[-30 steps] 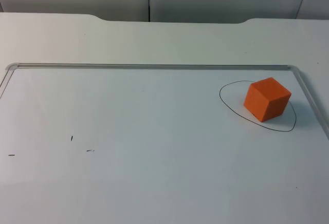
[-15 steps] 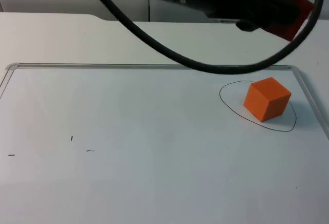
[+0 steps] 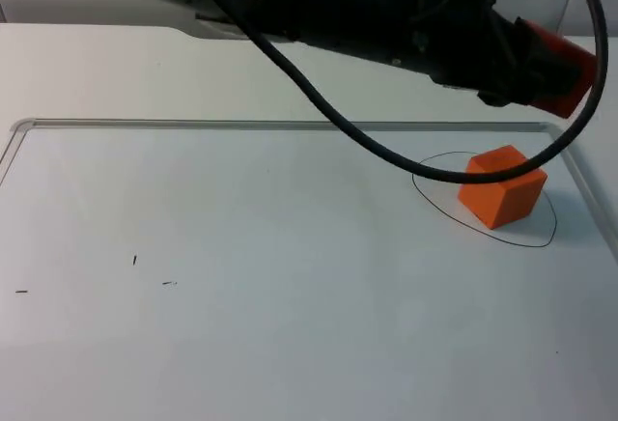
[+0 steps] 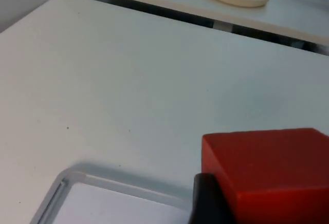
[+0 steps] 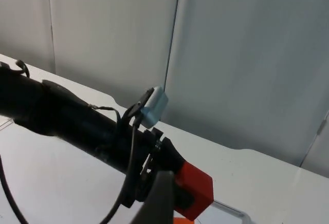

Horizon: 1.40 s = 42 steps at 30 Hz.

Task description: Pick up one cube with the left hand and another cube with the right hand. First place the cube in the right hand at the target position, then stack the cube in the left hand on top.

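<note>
A white worktop (image 3: 116,73) runs back to a pale grey panelled partition wall (image 5: 247,54) — beyond its edge stands a second white table (image 4: 288,8), evenly lit.

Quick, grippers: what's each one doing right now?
Left gripper: shut on the red cube, above and behind the orange cube in the drawn oval.
Right gripper: raised off to the side; state cannot be told.

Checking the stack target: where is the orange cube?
In the top view the orange cube sits inside the drawn oval at the table's right, below the left end effector's red cube.
</note>
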Each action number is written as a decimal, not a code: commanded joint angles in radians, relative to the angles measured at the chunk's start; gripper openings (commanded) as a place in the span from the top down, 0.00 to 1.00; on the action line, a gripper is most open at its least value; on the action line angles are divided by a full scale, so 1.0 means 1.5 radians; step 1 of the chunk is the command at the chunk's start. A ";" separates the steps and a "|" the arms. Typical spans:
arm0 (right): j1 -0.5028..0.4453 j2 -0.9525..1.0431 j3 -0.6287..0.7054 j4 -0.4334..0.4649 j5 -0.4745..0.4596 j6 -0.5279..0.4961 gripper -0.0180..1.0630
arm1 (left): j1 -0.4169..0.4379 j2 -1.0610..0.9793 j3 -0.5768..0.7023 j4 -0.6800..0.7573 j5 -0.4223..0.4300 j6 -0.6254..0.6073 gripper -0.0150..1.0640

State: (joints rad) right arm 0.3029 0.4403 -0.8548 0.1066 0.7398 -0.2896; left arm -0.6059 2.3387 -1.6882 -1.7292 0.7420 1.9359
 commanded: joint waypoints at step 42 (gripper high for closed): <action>-0.002 -0.004 0.004 -0.002 -0.044 0.000 0.22 | -0.003 0.128 -0.068 -0.010 -0.003 0.031 0.93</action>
State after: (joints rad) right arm 0.3029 0.4403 -0.8548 0.1047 0.6956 -0.2896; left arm -0.6059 2.5131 -1.7896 -1.7539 0.7421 1.9851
